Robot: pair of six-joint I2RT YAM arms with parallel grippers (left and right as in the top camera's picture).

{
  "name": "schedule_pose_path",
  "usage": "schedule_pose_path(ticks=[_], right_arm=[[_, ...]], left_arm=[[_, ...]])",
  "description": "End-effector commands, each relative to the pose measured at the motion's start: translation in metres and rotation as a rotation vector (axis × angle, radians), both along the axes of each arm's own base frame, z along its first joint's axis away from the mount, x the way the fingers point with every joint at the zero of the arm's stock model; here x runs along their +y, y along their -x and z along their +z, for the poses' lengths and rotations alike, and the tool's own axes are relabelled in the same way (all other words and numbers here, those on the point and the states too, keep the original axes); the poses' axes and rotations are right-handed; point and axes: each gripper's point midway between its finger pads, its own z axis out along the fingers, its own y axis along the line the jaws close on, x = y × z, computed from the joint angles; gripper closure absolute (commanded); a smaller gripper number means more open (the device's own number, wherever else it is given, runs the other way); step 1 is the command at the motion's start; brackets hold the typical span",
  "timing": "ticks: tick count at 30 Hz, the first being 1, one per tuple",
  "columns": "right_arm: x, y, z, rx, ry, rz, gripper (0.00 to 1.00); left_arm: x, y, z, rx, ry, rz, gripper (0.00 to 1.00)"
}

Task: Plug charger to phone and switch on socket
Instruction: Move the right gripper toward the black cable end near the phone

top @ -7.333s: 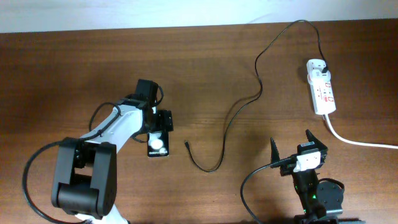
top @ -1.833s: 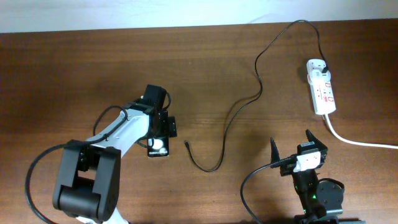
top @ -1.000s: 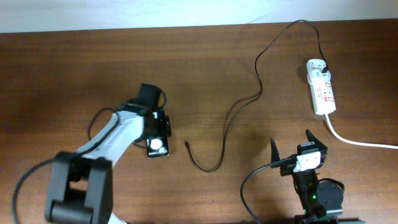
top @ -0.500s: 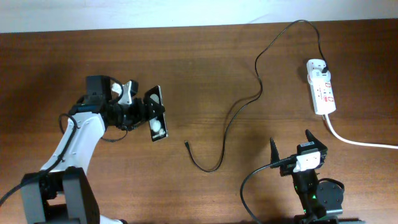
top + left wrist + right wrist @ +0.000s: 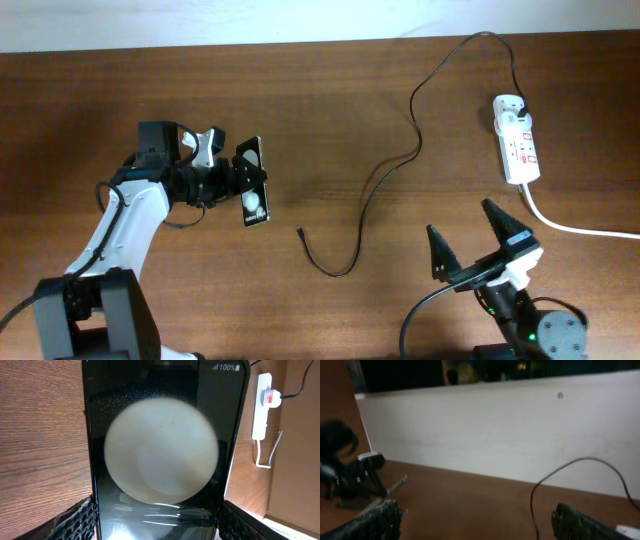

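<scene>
My left gripper (image 5: pixel 236 181) is shut on the phone (image 5: pixel 254 186), holding it off the table and turned on edge. In the left wrist view the phone's glossy screen (image 5: pixel 157 450) fills the frame between my fingers (image 5: pixel 157 527), with one big round white shape shown on it. The charger cable (image 5: pixel 364 205) runs from its black plug in the socket (image 5: pixel 517 140) across the table to its connector tip (image 5: pixel 299 233), which lies loose, right of and below the phone. My right gripper (image 5: pixel 472 241) is open and empty at the front right. Its wrist view shows the open fingers (image 5: pixel 480 525) and the cable (image 5: pixel 535 495).
The socket's thick white cord (image 5: pixel 575 229) runs off the right edge. The socket also shows in the left wrist view (image 5: pixel 262 405). The left arm (image 5: pixel 350 472) appears at far left in the right wrist view, and a white wall (image 5: pixel 495 435) stands behind the table.
My left gripper took the phone off the table and lifted it up. In the last half second my right gripper shifted and tilted; the cable has not moved.
</scene>
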Motion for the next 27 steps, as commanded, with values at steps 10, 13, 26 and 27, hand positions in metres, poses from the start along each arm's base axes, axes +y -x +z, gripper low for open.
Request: schedule_pose_path(ticks=[10,13,26,27], right_arm=[[0.051,-0.052,0.061,0.715,-0.107,0.3,0.01],[0.082,-0.064,0.064,0.816,-0.205,0.541,0.01],[0.208,-0.109,-0.118,1.247,-0.036,0.611,0.16],[0.212,-0.116,-0.13,1.271,-0.048,0.571,0.16]], left_arm=[[0.002,-0.008,0.013,-0.06,-0.01,-0.008,0.23],[0.002,-0.008,0.013,-0.06,-0.01,-0.008,0.22],[0.002,-0.008,0.013,-0.061,-0.01,-0.008,0.22],[0.002,-0.008,0.013,-0.061,-0.013,-0.007,0.22]])
